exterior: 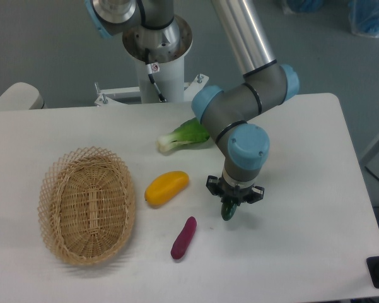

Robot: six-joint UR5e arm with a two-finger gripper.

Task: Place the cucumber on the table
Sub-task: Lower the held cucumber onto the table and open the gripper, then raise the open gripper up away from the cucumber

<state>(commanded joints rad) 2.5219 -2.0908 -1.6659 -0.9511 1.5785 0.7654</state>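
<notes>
The cucumber [228,211] is small, dark green and glossy. It is held between the fingers of my gripper [232,201], its near end at or just above the white table [303,252]. The gripper points straight down, right of the middle of the table, and is shut on the cucumber. The far part of the cucumber is hidden by the fingers. I cannot tell whether its tip touches the tabletop.
A purple eggplant [183,238] lies just left of the gripper. A yellow vegetable [166,187] lies further left. A bok choy [186,135] lies behind, partly under the arm. An oval wicker basket [87,205] stands at the left.
</notes>
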